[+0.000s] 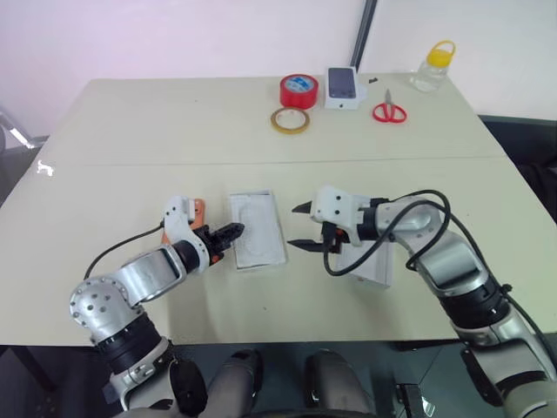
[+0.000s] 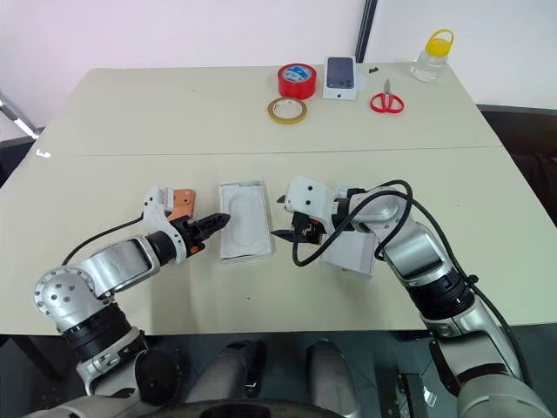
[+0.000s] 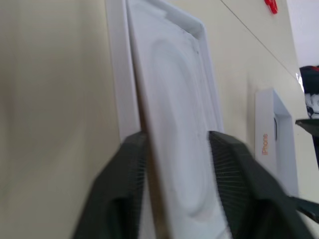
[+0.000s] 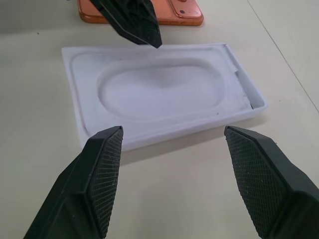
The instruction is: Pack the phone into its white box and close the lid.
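The white box (image 1: 261,222) lies open and face up on the table, its moulded tray bare. My left gripper (image 1: 238,232) is at the box's left edge, fingers open, with the box's rim (image 3: 174,89) showing between them. The orange phone (image 1: 198,209) lies flat just left of the box, partly hidden behind my left wrist; its lens corner (image 4: 185,11) shows past the box. My right gripper (image 1: 300,226) hangs open just right of the box, nothing between its fingers (image 4: 107,164). The lid (image 1: 370,266) rests on the table beneath my right forearm.
At the far edge of the table are a red tape roll (image 1: 298,91), a tan tape ring (image 1: 290,121), a small white box with a dark phone picture (image 1: 343,87), red scissors (image 1: 389,111) and a clear jar with a yellow cap (image 1: 432,68).
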`<move>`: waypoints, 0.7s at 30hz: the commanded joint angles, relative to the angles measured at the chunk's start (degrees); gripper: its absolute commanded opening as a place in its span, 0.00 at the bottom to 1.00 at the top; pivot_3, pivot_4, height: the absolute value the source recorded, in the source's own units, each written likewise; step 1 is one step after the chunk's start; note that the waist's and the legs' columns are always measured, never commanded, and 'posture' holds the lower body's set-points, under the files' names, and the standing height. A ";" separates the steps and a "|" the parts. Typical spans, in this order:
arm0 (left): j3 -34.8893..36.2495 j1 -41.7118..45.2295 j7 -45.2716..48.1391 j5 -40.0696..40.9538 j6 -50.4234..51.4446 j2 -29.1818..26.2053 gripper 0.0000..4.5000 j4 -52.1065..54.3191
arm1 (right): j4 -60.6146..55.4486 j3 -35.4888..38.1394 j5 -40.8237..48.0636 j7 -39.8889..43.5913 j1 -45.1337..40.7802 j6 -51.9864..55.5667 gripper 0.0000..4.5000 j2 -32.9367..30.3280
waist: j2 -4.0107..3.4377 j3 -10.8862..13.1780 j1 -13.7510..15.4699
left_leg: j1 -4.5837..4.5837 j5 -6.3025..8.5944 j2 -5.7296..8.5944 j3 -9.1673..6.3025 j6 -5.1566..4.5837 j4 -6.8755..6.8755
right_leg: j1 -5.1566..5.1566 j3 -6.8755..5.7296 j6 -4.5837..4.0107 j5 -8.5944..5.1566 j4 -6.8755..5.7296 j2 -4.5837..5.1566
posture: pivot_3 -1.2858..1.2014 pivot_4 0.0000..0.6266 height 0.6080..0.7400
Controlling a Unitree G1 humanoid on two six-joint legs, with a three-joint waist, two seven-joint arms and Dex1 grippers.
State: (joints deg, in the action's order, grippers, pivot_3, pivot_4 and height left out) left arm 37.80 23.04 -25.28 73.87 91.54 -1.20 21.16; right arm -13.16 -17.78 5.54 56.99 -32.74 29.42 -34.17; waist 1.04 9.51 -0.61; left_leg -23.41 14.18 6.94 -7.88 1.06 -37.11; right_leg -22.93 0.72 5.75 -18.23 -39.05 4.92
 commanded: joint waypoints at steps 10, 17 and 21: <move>-6.18 -1.19 0.30 9.28 -12.70 -14.89 0.73 -0.07 | 1.74 0.80 1.22 -3.76 -4.99 3.27 0.34 5.41 | 0.01 0.01 -0.08 | 0.00 0.00 -0.02 0.02 0.00 0.02 | -0.06 0.05 0.00 0.00 -0.02 -0.02 | 0.52 0.24 1.00; -16.54 -10.63 22.15 -8.83 -21.50 -34.31 0.73 4.01 | 6.12 -7.83 -4.67 -9.18 -7.92 6.24 0.01 12.60 | -0.03 0.00 -0.46 | 0.00 -0.02 -0.13 0.19 0.04 0.15 | -0.25 0.28 -0.03 0.01 -0.08 -0.15 | 0.52 0.24 1.00; -20.65 -19.84 36.04 -18.75 -30.71 -42.86 0.73 5.89 | 13.96 -11.22 -9.68 -13.97 -10.30 3.59 0.01 16.68 | -0.04 0.01 -0.41 | 0.00 -0.03 -0.19 0.31 0.06 0.24 | -0.34 0.39 -0.08 0.03 -0.06 -0.19 | 0.52 0.24 1.00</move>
State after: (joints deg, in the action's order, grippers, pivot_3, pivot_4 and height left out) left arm 17.94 4.06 5.85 58.64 64.71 -42.73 25.12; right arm -0.21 -29.00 -2.54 44.97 -40.92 34.53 -18.89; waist 1.00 9.52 -1.02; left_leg -23.41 14.15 6.74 -7.58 1.12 -36.87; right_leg -23.30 1.10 5.66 -18.20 -39.09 4.72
